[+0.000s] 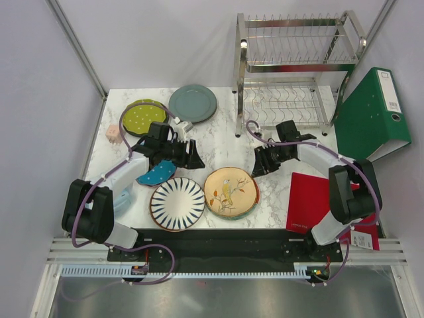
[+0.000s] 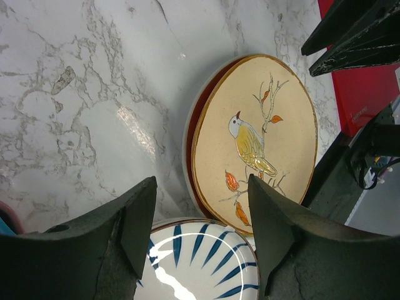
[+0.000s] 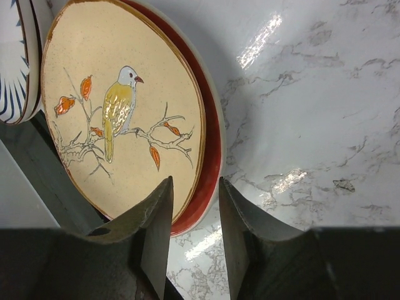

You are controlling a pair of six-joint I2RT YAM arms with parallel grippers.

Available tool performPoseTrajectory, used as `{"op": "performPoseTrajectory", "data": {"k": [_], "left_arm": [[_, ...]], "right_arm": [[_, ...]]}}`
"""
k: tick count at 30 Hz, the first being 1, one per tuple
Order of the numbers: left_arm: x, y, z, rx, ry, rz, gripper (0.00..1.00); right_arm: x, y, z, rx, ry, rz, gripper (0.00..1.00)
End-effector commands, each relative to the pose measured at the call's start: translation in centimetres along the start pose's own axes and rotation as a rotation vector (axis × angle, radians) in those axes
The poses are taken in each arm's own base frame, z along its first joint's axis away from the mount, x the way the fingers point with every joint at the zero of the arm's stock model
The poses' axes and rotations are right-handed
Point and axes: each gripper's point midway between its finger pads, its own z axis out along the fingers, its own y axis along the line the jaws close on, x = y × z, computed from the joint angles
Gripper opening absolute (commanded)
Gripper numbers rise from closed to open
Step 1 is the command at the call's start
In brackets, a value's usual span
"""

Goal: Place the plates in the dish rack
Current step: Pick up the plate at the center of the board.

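Two dark fingers of the right tool [image 3: 195, 184] sit close together, a small gap between them, nothing in it. Just past them the bird plate [image 3: 125, 106] lies flat on a red plate [image 3: 212, 156] on the tabletop [image 3: 325, 94], its edge in line with the gap. The left tool [image 2: 201, 187] is wide and empty. The dish rack [image 1: 298, 66] stands behind the right arm, so that arm seems nearer.

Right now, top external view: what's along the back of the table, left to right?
pink cube → lime dotted plate → grey-blue plate → dish rack → green binder
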Motion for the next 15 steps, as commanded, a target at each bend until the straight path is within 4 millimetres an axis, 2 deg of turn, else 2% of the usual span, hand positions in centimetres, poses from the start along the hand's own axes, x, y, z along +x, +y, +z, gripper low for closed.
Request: {"op": "performPoseTrajectory", "data": {"k": [1, 8, 15], "left_arm": [[-1.9, -0.3, -0.4, 0.003, -0.053, 0.040, 0.68], [-1.9, -0.2, -0.4, 0.002, -0.052, 0.044, 0.68], [-1.6, 0.3, -0.3, -0.012, -0.047, 0.041, 0.68]], "right_arm": [[1.5, 0.1, 0.7, -0.034, 0.052, 0.005, 0.43], [2.9, 0.3, 1.5, -0.074, 0.127, 0.016, 0.41], [3.0, 0.3, 1.7, -0.068, 0.139, -0.003, 0.40]]}}
